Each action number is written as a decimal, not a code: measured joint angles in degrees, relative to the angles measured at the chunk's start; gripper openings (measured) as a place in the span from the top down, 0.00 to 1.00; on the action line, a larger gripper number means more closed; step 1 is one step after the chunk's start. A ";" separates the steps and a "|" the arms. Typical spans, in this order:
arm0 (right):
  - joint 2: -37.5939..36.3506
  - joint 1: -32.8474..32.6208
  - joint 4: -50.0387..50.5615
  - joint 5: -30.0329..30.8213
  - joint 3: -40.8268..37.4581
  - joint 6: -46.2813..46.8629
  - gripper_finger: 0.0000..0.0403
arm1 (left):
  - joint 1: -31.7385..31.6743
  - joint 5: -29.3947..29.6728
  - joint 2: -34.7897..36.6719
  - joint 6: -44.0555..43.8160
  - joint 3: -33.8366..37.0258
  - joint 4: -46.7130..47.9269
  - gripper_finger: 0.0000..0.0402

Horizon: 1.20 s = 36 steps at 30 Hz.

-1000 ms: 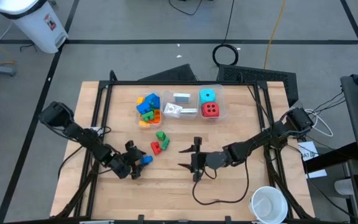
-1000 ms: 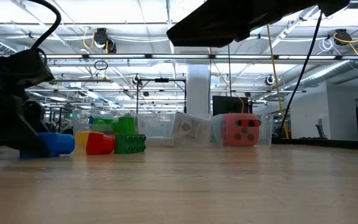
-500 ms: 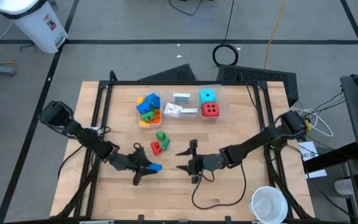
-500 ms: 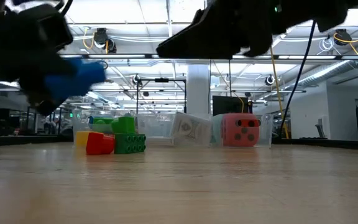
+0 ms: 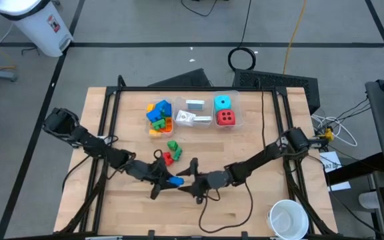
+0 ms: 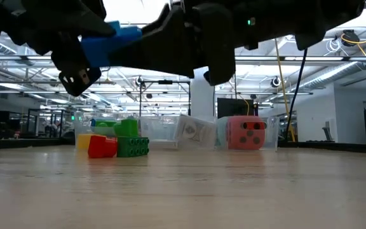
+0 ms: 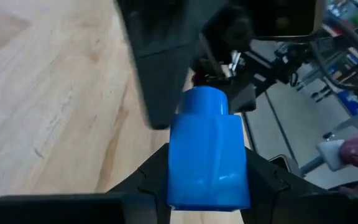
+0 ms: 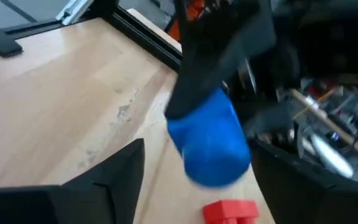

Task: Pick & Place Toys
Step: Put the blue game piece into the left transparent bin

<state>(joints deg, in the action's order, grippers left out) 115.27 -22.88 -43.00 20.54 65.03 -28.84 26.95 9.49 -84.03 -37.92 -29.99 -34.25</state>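
A blue brick hangs above the table's middle, with my left gripper shut on it. It also shows in the low view, blue brick, high above the wood. My right gripper is open and faces it from the table's right. Its fingers stand on either side of the brick's studded end. Whether they touch it I cannot tell. A red brick and a green brick lie on the table farther back. My left gripper pinches the blue brick's two opposite sides between its two fingers, at the end away from the stud. The fingers come nearly level from the table's left and lie along the brick. The brick is lifted clear, its stud pointing at the right gripper.
Clear bins stand at the table's far side: one with mixed bricks, one with cards, one with a cyan and a red die. A white cup sits off the near right corner. Black frame rails run along the table's sides.
My left gripper has lifted the blue brick off the table and carried it up and toward the table's right, tipping toward level. My right gripper has come down and toward the table's left, up to the brick, rolling as it went.
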 joint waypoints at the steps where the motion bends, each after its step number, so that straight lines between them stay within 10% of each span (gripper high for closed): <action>1: 0.06 -0.05 -0.27 -0.02 0.18 -1.43 0.37 | -0.06 -0.14 0.00 -0.02 -0.30 0.78 0.68; 18: 0.12 -0.43 -3.39 0.41 0.15 -6.78 0.69 | -2.18 -2.61 -0.02 -1.29 -0.73 1.30 0.68; 23: 0.01 -0.99 -3.41 3.30 0.15 -7.04 0.66 | -3.02 -2.43 0.94 4.14 -0.71 2.23 0.68; 30: -7.12 -5.00 -2.50 25.88 0.09 -5.96 0.53 | -6.18 1.87 11.87 13.48 -0.91 8.77 0.68; 36: -14.87 -4.80 5.68 24.20 -1.48 6.58 0.47 | -11.66 7.26 22.90 19.62 -0.78 18.83 0.68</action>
<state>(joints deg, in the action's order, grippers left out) 100.41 -27.68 -37.33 44.74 63.56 -22.26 15.30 16.75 -61.13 -18.30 -30.76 -15.42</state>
